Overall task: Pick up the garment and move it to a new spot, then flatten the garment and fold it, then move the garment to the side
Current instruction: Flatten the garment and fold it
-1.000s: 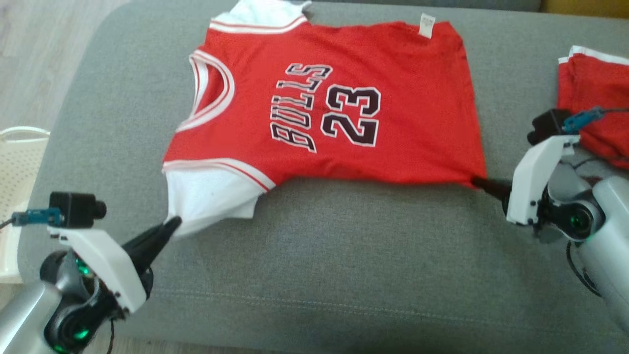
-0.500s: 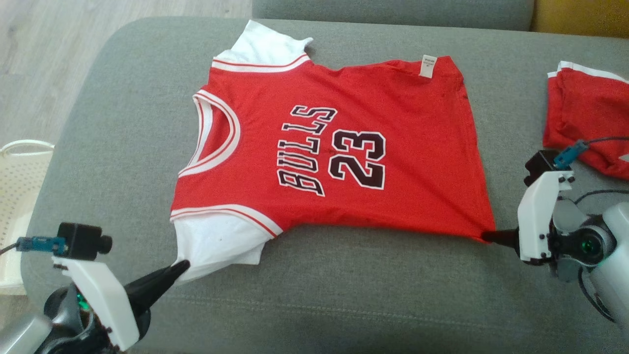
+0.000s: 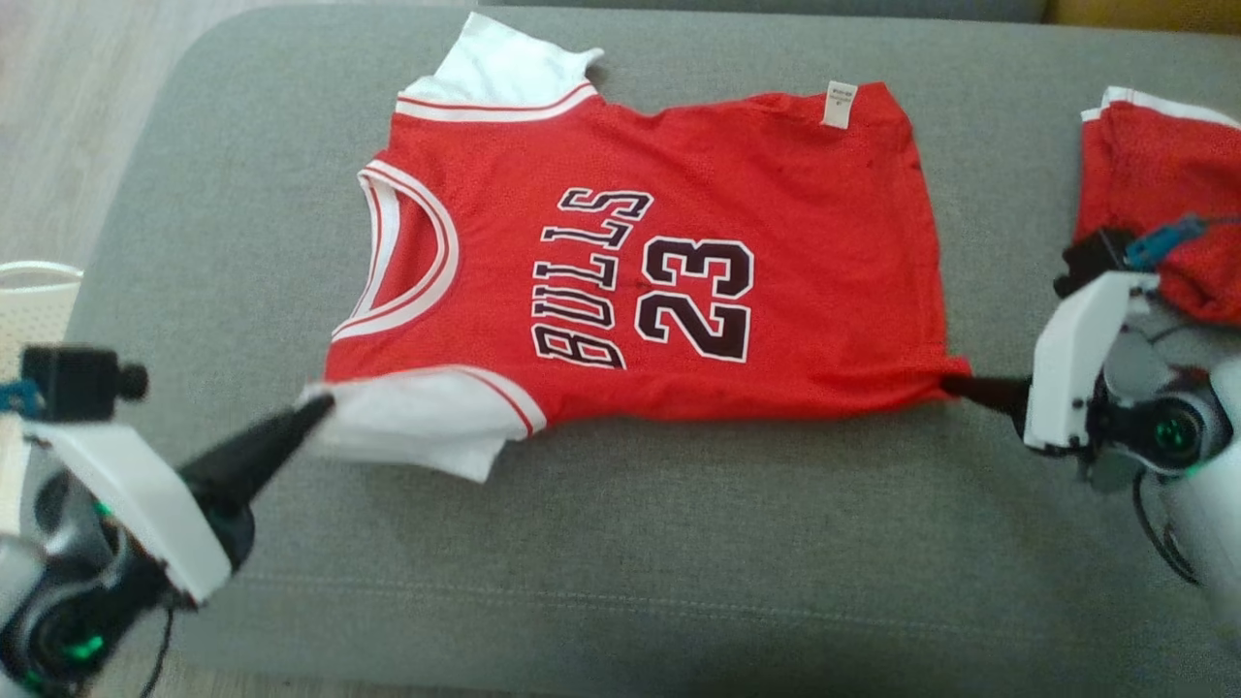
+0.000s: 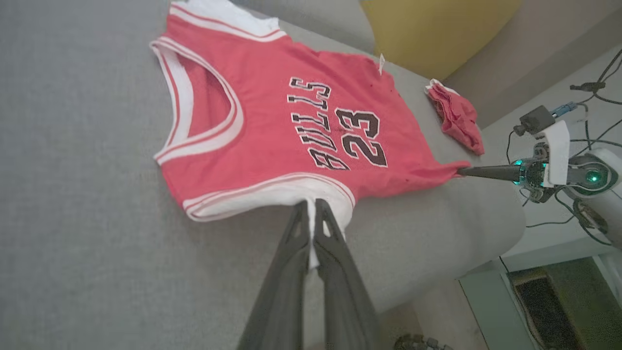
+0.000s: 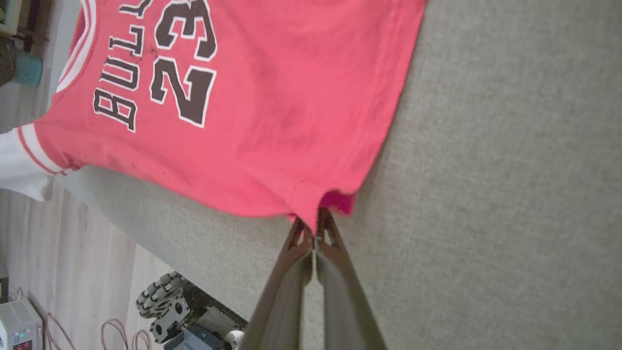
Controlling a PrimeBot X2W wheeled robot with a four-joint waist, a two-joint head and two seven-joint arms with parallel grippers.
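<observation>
The second red garment (image 3: 1159,184) at the right of the head view is cut off by the frame edge and partly covered by the right wrist's camera, so its shape cannot be made out. The print on the small white tag (image 3: 839,104) at the jersey's hem is too small to read. The pale perforated basket (image 3: 34,291) at the left edge is also cut off and half hidden behind the left arm's camera; whether anything lies in it cannot be told. The jersey (image 3: 814,252), red with white sleeves, lies front up and mostly flat on the grey sofa cushion (image 3: 679,562), neck toward the robot's left and hem toward its right. The left gripper (image 3: 318,405) is closed tight on the edge of the near white sleeve (image 3: 427,427), the cloth caught between its fingertips. The right gripper (image 3: 955,386) is likewise clamped on the near hem corner, drawing it to a point. Half a second ago the near sleeve drooped toward the cushion's front edge; now it is pulled out sideways toward the neck end, and the jersey's near edge runs straighter between the two grips.
</observation>
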